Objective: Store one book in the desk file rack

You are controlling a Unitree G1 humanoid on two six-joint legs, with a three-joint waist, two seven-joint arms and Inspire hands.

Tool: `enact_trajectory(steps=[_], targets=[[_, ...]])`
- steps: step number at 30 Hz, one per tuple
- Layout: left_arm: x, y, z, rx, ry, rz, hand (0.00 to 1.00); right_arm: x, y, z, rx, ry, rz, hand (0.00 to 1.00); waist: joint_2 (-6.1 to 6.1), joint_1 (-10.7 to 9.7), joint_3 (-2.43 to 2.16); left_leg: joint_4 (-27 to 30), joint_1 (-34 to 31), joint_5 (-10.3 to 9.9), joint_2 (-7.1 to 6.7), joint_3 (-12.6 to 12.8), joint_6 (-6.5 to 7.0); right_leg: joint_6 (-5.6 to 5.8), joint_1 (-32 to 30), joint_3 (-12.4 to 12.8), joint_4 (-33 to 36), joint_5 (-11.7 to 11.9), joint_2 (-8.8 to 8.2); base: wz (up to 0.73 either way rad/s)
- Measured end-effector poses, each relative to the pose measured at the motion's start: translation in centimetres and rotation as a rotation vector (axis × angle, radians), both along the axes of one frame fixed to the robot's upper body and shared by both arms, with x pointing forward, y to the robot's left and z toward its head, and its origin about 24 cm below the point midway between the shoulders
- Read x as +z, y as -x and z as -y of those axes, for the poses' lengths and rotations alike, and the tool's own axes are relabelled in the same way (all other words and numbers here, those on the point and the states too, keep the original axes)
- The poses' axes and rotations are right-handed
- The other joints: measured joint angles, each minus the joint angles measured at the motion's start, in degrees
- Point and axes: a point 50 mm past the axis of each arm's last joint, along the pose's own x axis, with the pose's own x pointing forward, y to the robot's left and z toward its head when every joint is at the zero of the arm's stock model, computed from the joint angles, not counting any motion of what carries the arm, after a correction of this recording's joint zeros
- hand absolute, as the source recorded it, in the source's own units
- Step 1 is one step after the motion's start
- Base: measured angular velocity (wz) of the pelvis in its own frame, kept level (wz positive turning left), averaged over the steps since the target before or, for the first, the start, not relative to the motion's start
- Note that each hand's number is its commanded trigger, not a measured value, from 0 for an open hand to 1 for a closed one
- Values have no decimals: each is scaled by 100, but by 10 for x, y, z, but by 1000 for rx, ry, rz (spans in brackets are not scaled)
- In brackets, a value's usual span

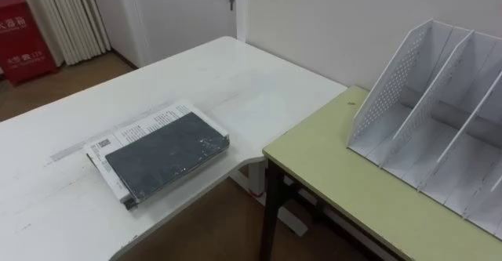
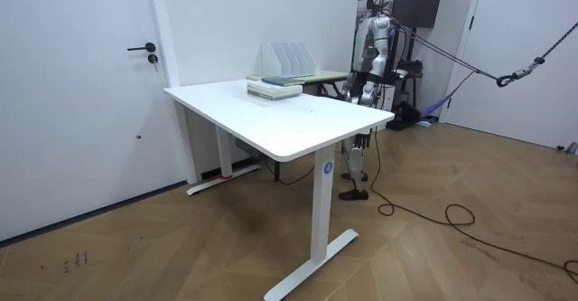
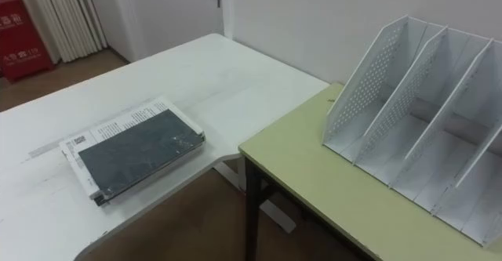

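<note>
A dark grey book (image 1: 167, 154) lies flat on top of a white printed book (image 1: 125, 132), near the edge of the white table (image 1: 196, 73). To their right, a white perforated file rack (image 1: 439, 112) with several upright slots stands on a yellow-green desk (image 1: 329, 175); the slots hold nothing. In the room view I stand at the far side of the white table (image 2: 289, 120), beside the small desk with the rack (image 2: 289, 59). My left hand (image 2: 366, 94) and right hand (image 2: 347, 89) hang low by my body, away from the books (image 2: 274, 87).
The white table and the desk meet edge to edge, with brown floor (image 1: 212, 222) in front of where they join. A white wall and a door (image 1: 196, 10) lie behind the table. A red cabinet (image 1: 23, 34) and curtains stand at the far left.
</note>
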Motion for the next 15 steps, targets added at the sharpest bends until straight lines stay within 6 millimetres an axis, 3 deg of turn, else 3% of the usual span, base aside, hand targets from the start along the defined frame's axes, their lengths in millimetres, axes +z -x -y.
enact_trajectory(steps=[15], targets=[[0, -1, 0, -3, -1, 12, 0, 0, 1, 0, -6, -1, -3, 0, -23, -1, 21, -1, 51, 0, -1, 0, 0, 1, 54, -2, -16, -4, -1, 0]])
